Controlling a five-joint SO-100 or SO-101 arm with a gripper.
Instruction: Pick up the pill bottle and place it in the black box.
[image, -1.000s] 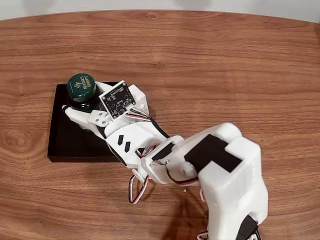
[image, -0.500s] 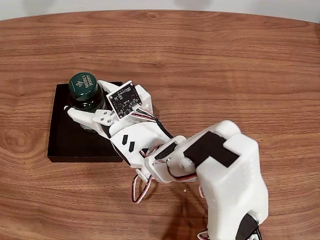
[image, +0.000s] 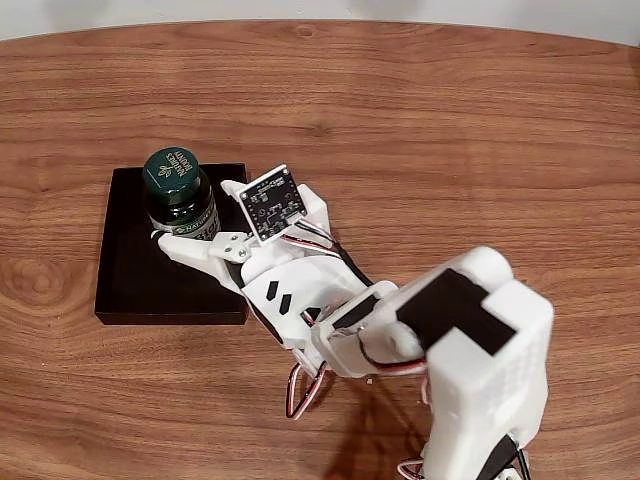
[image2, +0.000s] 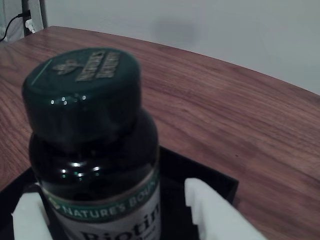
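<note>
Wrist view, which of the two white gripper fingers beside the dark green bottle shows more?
The right-hand white finger, reaching higher beside the dark green-capped Biotin pill bottle; the left finger peeks lower.

The bench (image: 420, 120) is a wooden surface with a reddish-brown grain running side to side and a curved far edge in the fixed view, with a pale wall behind it. Lying flat on it toward the left of that view is the black box (image: 125, 270), a shallow matte tray with low walls, its long sides running away from the camera. In the wrist view the same wood (image2: 215, 110) stretches behind the box's far corner (image2: 220, 182).
</note>
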